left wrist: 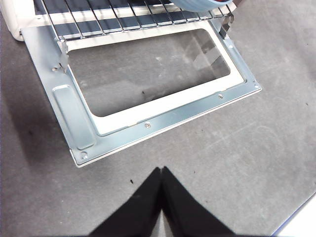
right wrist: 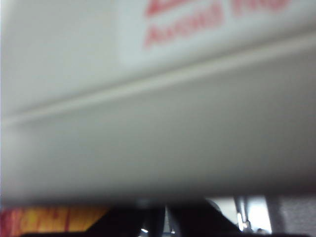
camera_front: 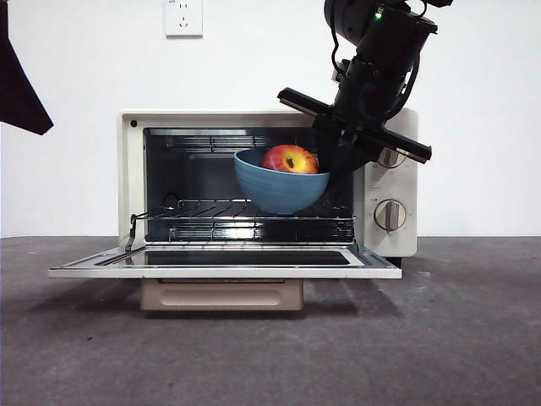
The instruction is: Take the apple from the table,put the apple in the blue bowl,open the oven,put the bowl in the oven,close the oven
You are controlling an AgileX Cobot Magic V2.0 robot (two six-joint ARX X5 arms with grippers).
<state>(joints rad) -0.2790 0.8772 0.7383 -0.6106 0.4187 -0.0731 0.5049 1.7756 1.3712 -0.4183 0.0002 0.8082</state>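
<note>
The oven (camera_front: 131, 169) stands with its door (camera_front: 224, 271) folded down flat. The blue bowl (camera_front: 279, 190) hangs in the oven's mouth, low over the wire rack (camera_front: 245, 222), and the apple (camera_front: 289, 159) lies inside it. My right gripper (camera_front: 331, 165) comes down from the upper right and is shut on the bowl's right rim. Its wrist view is blurred: the oven's top edge (right wrist: 148, 123) fills it, with a strip of the apple (right wrist: 49, 219) beside the dark jaws. My left gripper (left wrist: 161, 170) is shut and empty, over the table in front of the door (left wrist: 74, 113).
The dark grey table (camera_front: 423, 338) spreads in front of the oven. Two knobs (camera_front: 389, 214) sit on the oven's right panel, behind the right arm. The left arm (camera_front: 17, 85) shows only as a black tip at the upper left. A wall socket (camera_front: 183, 17) is above.
</note>
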